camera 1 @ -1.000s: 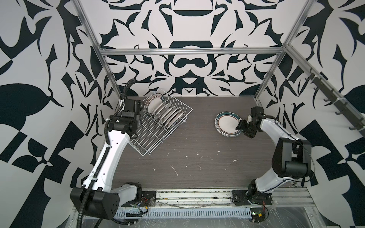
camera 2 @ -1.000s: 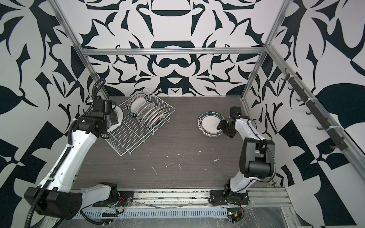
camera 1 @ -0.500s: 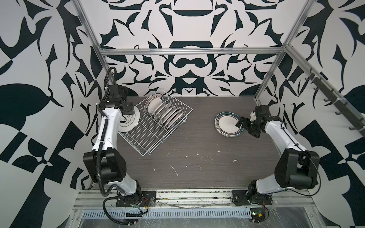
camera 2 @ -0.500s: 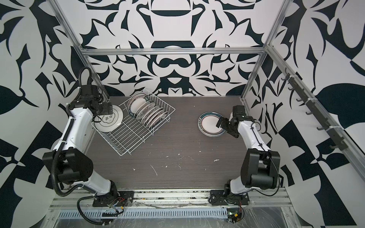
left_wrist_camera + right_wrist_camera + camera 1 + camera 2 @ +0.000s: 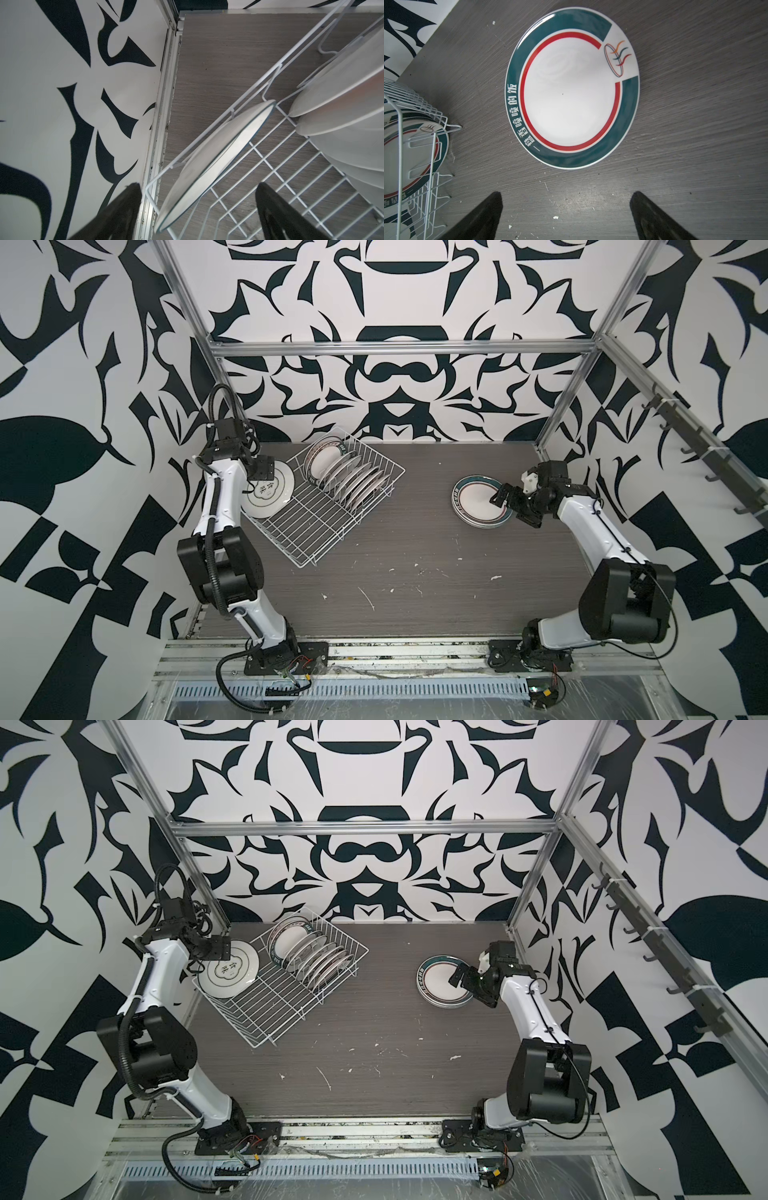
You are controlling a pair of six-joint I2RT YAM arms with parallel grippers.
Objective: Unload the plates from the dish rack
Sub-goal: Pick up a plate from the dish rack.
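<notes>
Left wrist: plate ahead of open tool jaws

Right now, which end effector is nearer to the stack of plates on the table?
The right. The right end effector hangs at the edge of the stack of plates; the left end effector is far off, at the dish rack.

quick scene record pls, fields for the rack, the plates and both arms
dish rack: white wire, angled, far left of the table
racked plates: several, upright between the prongs
leaning plate: tilted against the rack's side rim
left gripper: open, fingers short of the leaning plate
table stack: teal-rimmed plates lying flat, right side
right gripper: open, holding nothing, at the stack's edge
</notes>
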